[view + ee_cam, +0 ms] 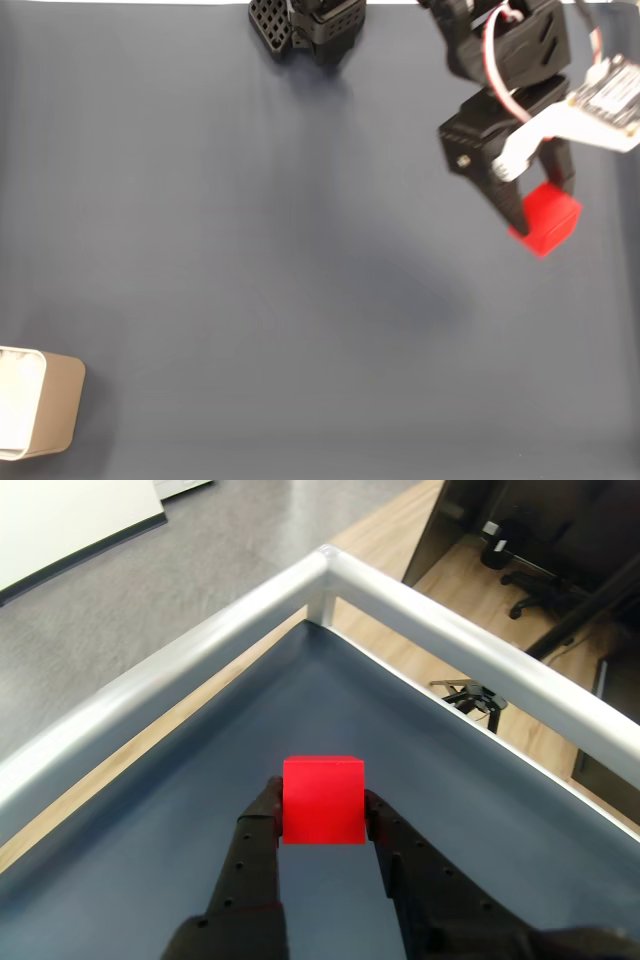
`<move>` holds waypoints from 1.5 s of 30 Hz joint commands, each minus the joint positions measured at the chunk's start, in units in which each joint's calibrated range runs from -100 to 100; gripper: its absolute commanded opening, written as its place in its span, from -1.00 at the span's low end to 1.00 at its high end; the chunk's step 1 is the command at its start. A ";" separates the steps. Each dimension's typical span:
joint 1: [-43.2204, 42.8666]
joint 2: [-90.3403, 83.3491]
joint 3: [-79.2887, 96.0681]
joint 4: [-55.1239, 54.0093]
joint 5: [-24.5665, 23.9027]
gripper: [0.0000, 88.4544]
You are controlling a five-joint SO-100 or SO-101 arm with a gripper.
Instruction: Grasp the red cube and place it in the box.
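The grasp seems to be done. In the wrist view the black two-finger gripper [322,805] is clamped on the small bright red cube with smooth faces [322,800]: one finger presses each side face, and the cube sits at the very tips. In the fixed view the same cube [546,220] is at about 3 o'clock of the picture, near the right edge, with the gripper [535,215] around it. From its place between the fingers, and from the faint shadow lying apart from it on the surface, I judge that it is lifted off the dark blue-grey tabletop [300,250], but the pictures do not prove it fully.

What is left is the carrying and the placing. The small beige rectangular box with rounded corners and a white inside [40,405] stands at about 8 o'clock of the fixed view, partly cut by the left edge, so it is well apart from the cube, almost across the whole tabletop. The part of its inside that shows looks empty.

So, in my judgement, the arm must swing from the 3 o'clock side to the 8 o'clock corner, stop above the opening, and only then let the fingers part. The grip is at the fingertips only, so the cube could slip during the long move.
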 commanded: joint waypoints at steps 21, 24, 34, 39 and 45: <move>27.94 11.10 -23.21 0.25 -2.78 -1.00; 31.21 14.22 -26.67 0.25 -2.93 -1.00; 40.51 26.78 -41.27 0.25 -3.08 -1.00; 43.71 33.37 -49.21 0.17 -3.13 -1.00; 46.19 40.30 -58.06 0.09 -3.61 -1.00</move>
